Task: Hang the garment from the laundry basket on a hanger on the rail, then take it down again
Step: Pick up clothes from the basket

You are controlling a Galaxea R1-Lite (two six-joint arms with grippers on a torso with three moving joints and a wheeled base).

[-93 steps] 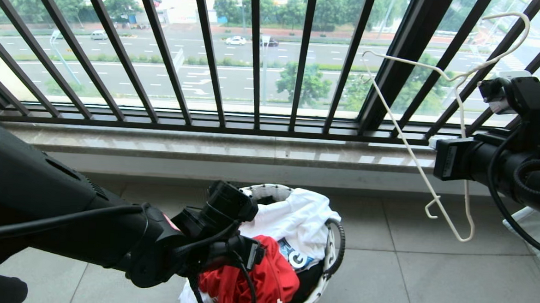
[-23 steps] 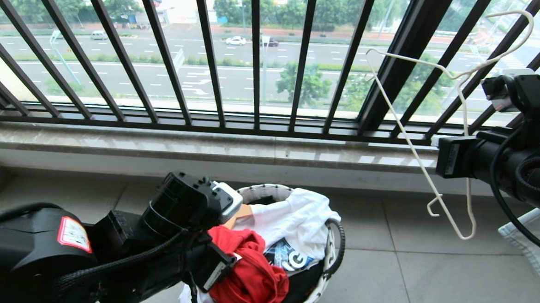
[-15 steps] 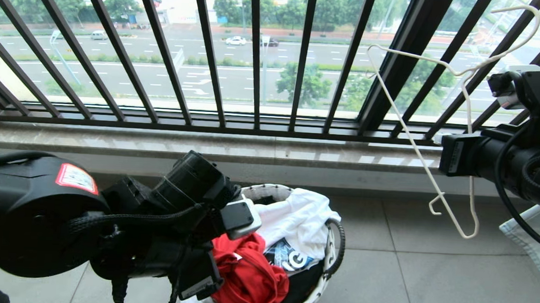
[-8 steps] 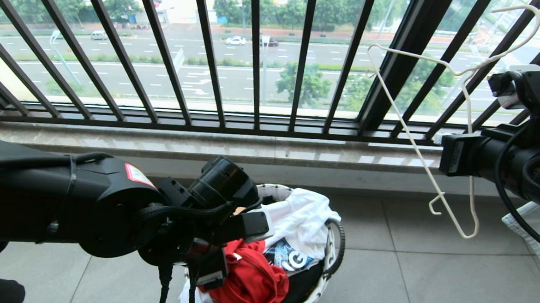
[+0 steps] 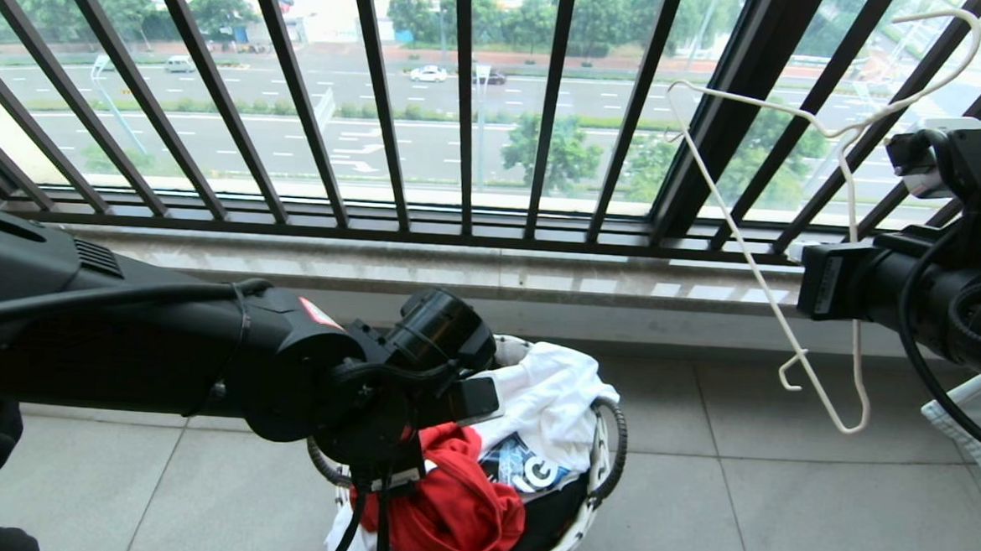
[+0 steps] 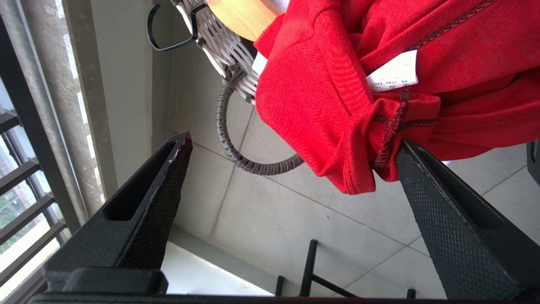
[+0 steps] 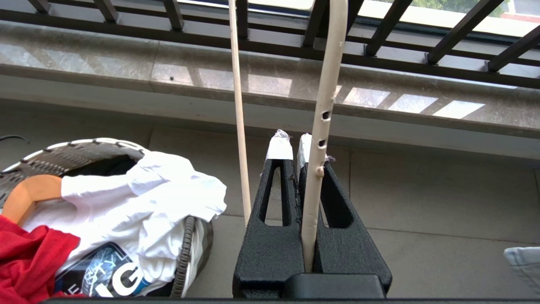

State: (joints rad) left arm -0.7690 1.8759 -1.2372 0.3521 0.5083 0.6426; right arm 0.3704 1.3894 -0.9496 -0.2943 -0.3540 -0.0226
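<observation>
The garment (image 5: 453, 509) is a red bunch at the near side of the laundry basket (image 5: 607, 450), hanging over its rim. My left gripper (image 6: 293, 145) is open at the basket's left edge. A fold of the red garment (image 6: 337, 84) with a white label lies just beyond the jaws, and one fingertip (image 6: 407, 154) is right against its stitched hem. My right gripper (image 7: 295, 145) is held up at the right, shut on the cream-white hanger (image 5: 758, 298), whose hook points up toward the railing. The rail is out of view.
A white printed T-shirt (image 5: 543, 396) and a wooden hanger (image 7: 25, 192) also lie in the basket. The black barred balcony railing (image 5: 464, 140) and stone sill (image 5: 457, 269) run behind. A pale blue cloth (image 5: 978, 419) hangs above the tiles at the right.
My left arm has stretched forward and its wrist has swung right and slightly up over the basket's left rim, jaws still open. The red garment, right arm and hanger have stayed put.
</observation>
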